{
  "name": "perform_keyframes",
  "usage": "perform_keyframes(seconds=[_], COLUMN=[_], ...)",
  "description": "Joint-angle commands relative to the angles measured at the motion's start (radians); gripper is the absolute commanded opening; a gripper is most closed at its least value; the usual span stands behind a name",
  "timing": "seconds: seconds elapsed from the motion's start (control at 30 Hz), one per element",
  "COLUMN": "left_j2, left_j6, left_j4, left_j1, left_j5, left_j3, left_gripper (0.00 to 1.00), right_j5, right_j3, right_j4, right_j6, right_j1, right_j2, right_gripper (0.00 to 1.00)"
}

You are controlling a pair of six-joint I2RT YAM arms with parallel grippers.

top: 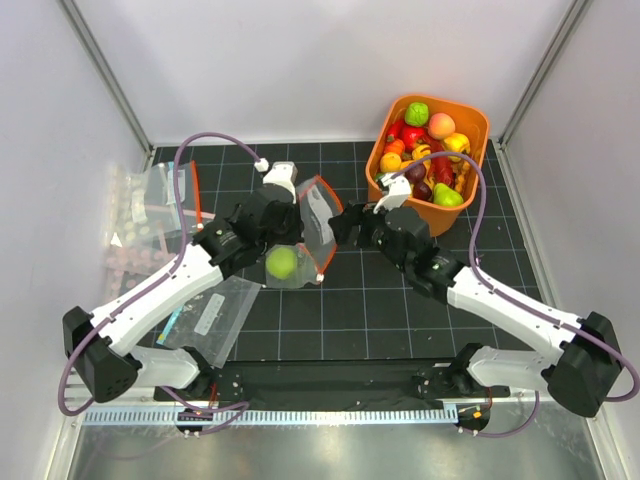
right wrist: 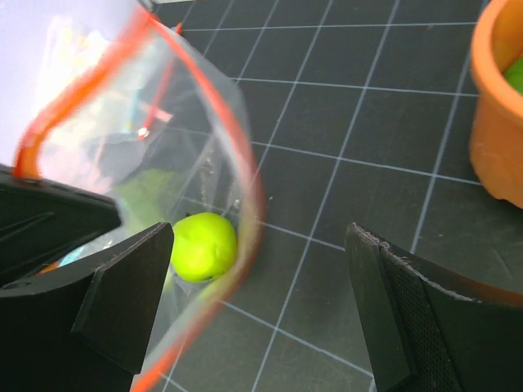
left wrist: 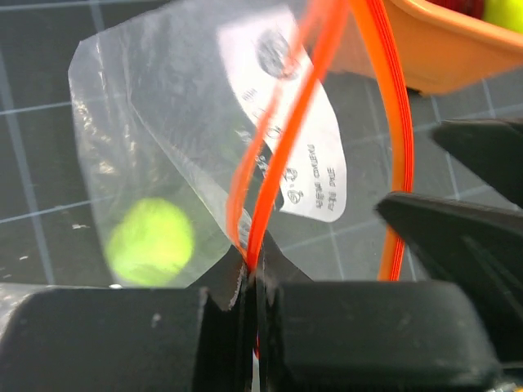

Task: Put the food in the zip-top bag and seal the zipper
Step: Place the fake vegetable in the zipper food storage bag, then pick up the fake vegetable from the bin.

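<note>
L gripper is clamping zipper of zip-top bag. R gripper is hovering, jaws apart, nr mouth; green fruit is lying inside.

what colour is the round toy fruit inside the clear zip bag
Yellow-green toy fruit, clearest in the right wrist view.

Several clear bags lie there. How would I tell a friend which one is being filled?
Find the orange tub of toy food at the back right, then look left to the middle of the black mat. The zip-top bag there is held up by its orange-red zipper; unlike the flat bags at the left, it holds a green fruit.
</note>
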Motion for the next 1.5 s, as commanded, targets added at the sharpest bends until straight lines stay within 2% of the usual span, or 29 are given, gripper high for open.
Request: perform_keyframes(seconds=[0.0,0.07,0.17,0.3,0.47,0.57,0.7,0.93,1.17,1.47], left_j2=[-0.054,-0.055,-0.054,-0.048,-0.046,-0.034,-0.017,-0.028,-0.046,-0.020], left_j6=[-0.009,-0.008,-0.003,0.003,0.007,0.009,0.011,0.014,0.003,-0.009], left_j4=[-0.002,0.001,0.014,0.024,0.030,0.028,0.028,0.016,0.019,0.039], left_j1=[0.002,0.002,0.002,0.002,0.002,0.002,0.002,0.002,0.001,0.001], left_j5=[-0.129,-0.133,-0.129,-0.109,-0.099,-0.109,-0.101,-0.129,-0.107,-0.093], left_j3=[0.001,-0.001,-0.008,-0.010,-0.017,-0.016,-0.011,-0.010,-0.024,-0.033], left_gripper=[0.00,0.00,0.00,0.00,0.00,0.00,0.00,0.00,0.00,0.00], right_j5=[0.104,0.117,0.183,0.253,0.134,0.073,0.066,0.137,0.117,0.160], right_j3=[0.072,0.069,0.051,0.092,0.219,0.337,0.584,0.893,1.089,1.471], right_j4=[-0.056,-0.050,-0.029,-0.055,-0.102,-0.117,-0.209,-0.251,-0.179,-0.165], right_j6=[-0.035,-0.058,-0.101,-0.134,-0.053,-0.023,-0.022,-0.101,-0.147,-0.195], right_j1=[0.006,0.004,0.001,-0.063,-0.311,-0.437,-0.531,-0.579,-0.612,-0.637], right_j2=[0.003,-0.031,-0.094,-0.106,-0.010,0.109,0.289,0.619,0.948,1.297], right_gripper=[0.93,0.97,0.98,0.98,0.98,0.99,1.00,1.00,1.00,1.00])
